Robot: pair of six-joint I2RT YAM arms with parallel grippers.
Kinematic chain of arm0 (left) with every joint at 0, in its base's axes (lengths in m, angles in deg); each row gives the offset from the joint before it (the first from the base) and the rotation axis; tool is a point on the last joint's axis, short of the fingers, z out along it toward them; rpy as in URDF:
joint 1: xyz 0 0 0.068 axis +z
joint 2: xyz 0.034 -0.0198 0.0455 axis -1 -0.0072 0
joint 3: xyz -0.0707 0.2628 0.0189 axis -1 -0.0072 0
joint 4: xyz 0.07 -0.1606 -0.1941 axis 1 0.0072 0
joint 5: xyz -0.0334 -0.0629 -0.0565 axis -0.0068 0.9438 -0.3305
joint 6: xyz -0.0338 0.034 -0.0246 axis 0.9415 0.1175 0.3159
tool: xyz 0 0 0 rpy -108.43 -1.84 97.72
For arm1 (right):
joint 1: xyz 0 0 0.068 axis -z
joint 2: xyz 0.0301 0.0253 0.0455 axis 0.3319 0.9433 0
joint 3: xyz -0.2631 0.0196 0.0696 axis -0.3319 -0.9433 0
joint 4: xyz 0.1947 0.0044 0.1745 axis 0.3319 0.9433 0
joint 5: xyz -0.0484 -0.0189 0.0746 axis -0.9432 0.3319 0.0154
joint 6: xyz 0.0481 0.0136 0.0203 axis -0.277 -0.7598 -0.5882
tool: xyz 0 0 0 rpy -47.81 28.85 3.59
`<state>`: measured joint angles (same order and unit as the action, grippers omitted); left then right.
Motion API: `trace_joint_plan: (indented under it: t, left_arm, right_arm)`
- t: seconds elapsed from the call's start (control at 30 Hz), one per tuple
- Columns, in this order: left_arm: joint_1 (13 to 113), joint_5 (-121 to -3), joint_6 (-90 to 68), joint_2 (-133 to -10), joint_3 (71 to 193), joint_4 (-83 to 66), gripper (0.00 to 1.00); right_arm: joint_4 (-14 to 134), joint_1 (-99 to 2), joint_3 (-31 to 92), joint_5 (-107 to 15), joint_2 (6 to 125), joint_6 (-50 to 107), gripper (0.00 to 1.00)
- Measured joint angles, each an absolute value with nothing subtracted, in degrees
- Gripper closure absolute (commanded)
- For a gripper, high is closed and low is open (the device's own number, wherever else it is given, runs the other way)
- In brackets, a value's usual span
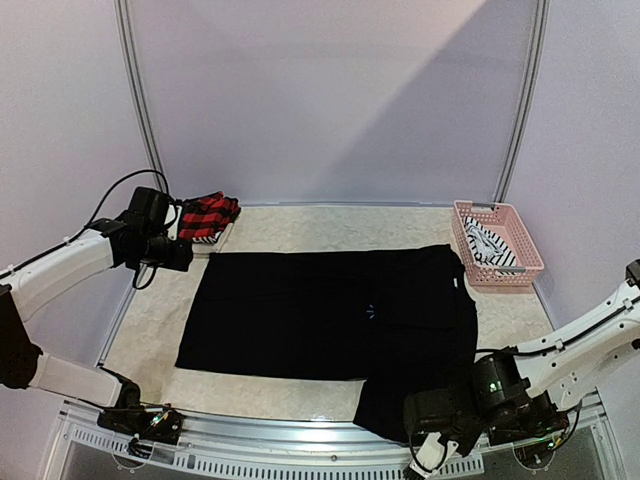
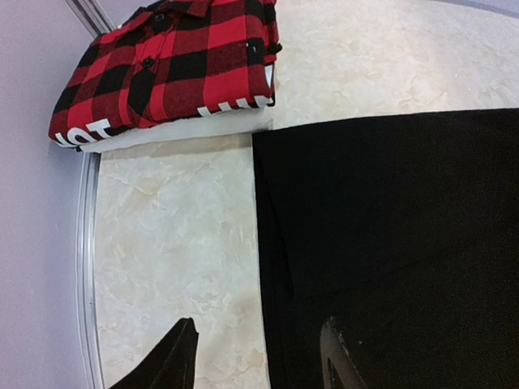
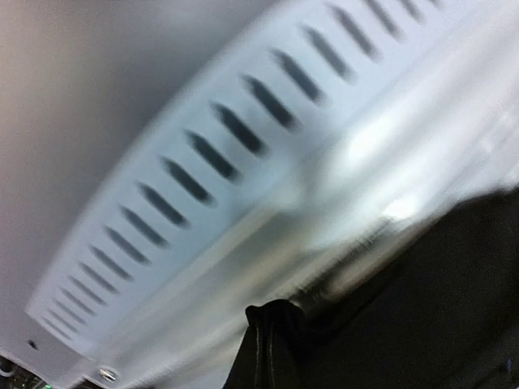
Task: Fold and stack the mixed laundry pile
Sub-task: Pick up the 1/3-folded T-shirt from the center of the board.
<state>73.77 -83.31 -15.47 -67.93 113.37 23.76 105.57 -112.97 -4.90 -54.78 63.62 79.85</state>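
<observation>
A large black T-shirt [image 1: 330,310] lies spread flat across the table. Its left edge shows in the left wrist view [image 2: 389,243]. My left gripper [image 1: 188,256] is open and hovers over that edge [image 2: 259,361], one finger over bare table, the other over the cloth. A folded red-and-black plaid piece [image 1: 208,215] lies at the back left, just beyond it [image 2: 170,65]. My right gripper [image 1: 432,450] is at the front edge, shut on a bunched fold of the black T-shirt [image 3: 280,340]. The striped tank top [image 1: 487,245] lies in the basket.
A pink perforated basket [image 1: 520,235] stands at the back right corner. The slotted metal rail [image 3: 203,154] of the table's front edge is right beside my right gripper. A metal frame post [image 2: 85,243] runs along the table's left side.
</observation>
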Motion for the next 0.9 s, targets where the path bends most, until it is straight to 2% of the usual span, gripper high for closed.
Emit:
trace_joint_plan:
  t: [0.27,0.43,0.7,0.9]
  left_arm:
    - [73.9,-77.6,0.9,-69.5,113.9,33.1,0.50]
    - [73.3,-70.6,12.5,-66.3,105.8,37.2,0.52]
    - [70.7,-71.4,20.7,-58.8,102.2,47.4,0.51]
    - [68.1,-72.7,24.2,-62.8,99.3,48.4,0.51]
  right_arm:
    - [107.5,-99.8,-0.2,-58.7,56.6,82.1,1.00]
    - [107.2,-93.9,0.5,-59.0,52.6,82.3,1.00]
    - [107.8,-90.3,1.7,-58.8,50.1,82.2,1.00]
    - [108.1,-90.2,2.8,-58.4,49.4,82.1,1.00]
